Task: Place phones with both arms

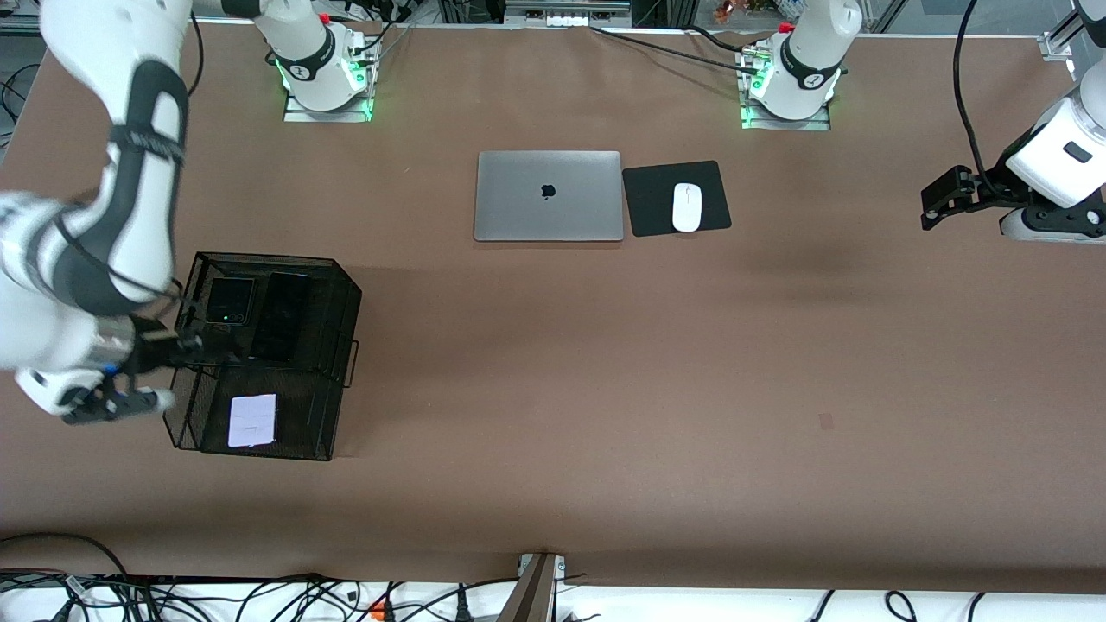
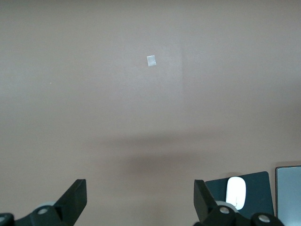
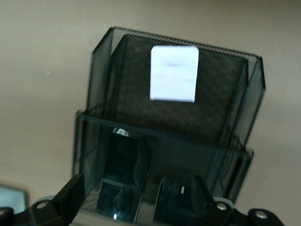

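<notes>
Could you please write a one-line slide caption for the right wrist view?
Open right gripper above a black mesh organizer holding a lavender phone and two black phones.

A mesh rack (image 1: 337, 302) is set toward the right arm's end of the table. In its upper tier the squarish phone (image 1: 230, 301) and the long phone (image 1: 282, 316) are laid side by side. In the lower tier, at 6 o'clock of them, the third phone (image 1: 252, 421) is laid. At 2 o'clock of the rack a laptop (image 1: 549, 196) is placed, with a mouse (image 1: 687, 207) on a pad (image 1: 652, 203) beside it.
</notes>
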Available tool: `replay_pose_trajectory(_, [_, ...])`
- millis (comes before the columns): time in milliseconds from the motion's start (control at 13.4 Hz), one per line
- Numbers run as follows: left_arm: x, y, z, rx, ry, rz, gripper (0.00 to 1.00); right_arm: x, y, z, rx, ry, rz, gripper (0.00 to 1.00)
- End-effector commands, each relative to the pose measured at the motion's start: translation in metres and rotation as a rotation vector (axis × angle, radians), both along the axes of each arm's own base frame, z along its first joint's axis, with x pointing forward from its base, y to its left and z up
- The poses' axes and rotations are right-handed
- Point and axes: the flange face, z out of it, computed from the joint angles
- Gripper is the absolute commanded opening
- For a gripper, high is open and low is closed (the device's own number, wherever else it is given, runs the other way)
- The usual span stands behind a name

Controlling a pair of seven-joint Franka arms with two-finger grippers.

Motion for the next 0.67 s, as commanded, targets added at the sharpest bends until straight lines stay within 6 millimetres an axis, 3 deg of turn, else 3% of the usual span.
replay_pose_trajectory(0, [0.001, 0.0, 0.003, 0.01, 0.005, -0.013, 1.0, -0.034, 0.038, 0.049, -0.092, 0.014, 0.004, 1.0])
replay_pose_trajectory(75, [0.001, -0.001, 0.003, 0.01, 0.005, -0.01, 1.0, -0.046, 0.048, 0.067, -0.119, 0.0, 0.005, 1.0])
replay_pose_trajectory(224, [0.001, -0.001, 0.003, 0.01, 0.004, -0.01, 1.0, -0.051, 0.056, 0.075, -0.127, -0.001, 0.011, 1.0])
replay_pose_trajectory(596, [0.001, 0.003, 0.003, 0.01, 0.005, -0.012, 1.0, -0.051, 0.082, 0.067, -0.118, 0.013, -0.018, 1.0])
